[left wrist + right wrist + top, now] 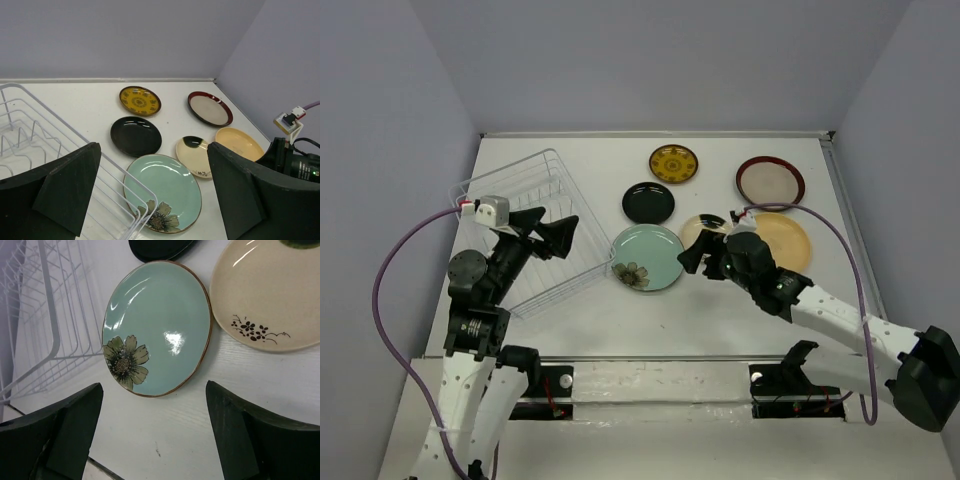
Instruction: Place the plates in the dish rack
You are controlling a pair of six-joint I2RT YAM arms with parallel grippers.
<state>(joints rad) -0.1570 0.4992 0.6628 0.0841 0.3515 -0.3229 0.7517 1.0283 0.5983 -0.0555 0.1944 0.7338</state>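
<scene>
The white wire dish rack (535, 225) stands at the left, with no plates in it. Six plates lie flat to its right: mint-green flower plate (646, 257), black (648, 203), yellow patterned (673, 164), red-rimmed beige (770, 181), plain orange-yellow (785, 240), and cream dark-rimmed (704, 228), partly hidden by my right gripper. My left gripper (555, 232) is open and empty above the rack's right rim (100, 152). My right gripper (698, 258) is open and empty just right of the mint plate (157, 327), near the cream plate (265, 295).
The white table (580, 330) is closed in by grey walls at the back and both sides. A pink cable loops from each wrist. The right arm's wrist (295, 160) shows at the right edge of the left wrist view.
</scene>
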